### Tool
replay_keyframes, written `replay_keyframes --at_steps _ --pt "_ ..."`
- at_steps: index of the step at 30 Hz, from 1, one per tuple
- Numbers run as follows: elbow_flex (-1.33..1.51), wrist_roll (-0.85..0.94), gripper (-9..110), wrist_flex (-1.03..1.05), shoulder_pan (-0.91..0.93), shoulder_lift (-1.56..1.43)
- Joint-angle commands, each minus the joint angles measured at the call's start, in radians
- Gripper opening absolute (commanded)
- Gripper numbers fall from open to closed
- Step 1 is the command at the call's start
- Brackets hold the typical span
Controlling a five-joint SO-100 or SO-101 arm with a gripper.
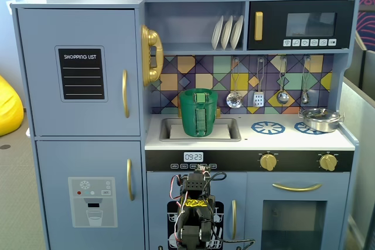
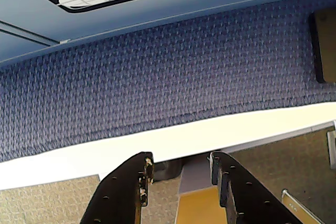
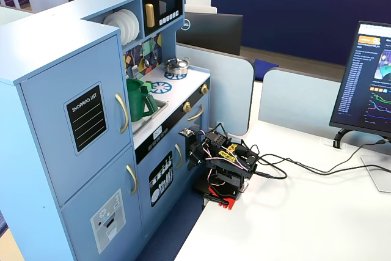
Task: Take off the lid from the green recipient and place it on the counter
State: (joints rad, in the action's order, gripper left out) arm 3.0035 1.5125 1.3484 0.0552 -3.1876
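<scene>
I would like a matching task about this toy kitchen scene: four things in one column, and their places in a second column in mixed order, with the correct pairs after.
Things:
1. green recipient
2. silver pot
3. white plates
4. gripper

Places:
A. on the counter at the right, over a blue burner ring
B. standing upright in the shelf beside the microwave
C. low, folded down in front of the kitchen, over blue carpet
D. in the recessed sink

Pairs: 1-D, 2-A, 3-B, 4-C
</scene>
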Motion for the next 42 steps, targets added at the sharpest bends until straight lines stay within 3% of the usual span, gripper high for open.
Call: replay_keyframes --at_steps 1,14,19,26,33,37,42 --pt "-0.005 0.021 0 0.184 0.158 0.008" --pt "-0.006 0.031 0 0.17 0.16 0.008" --pt "-0.101 0.014 0 -0.137 0.172 0.009" --pt "-0.509 0.161 0 -0.469 0.158 0.179" --pt "-0.818 0.084 45 -0.644 0.198 0.408" --pt "-0.865 0.118 51 -0.729 0.193 0.456" --pt "-0.917 0.124 51 -0.838 0.155 0.534"
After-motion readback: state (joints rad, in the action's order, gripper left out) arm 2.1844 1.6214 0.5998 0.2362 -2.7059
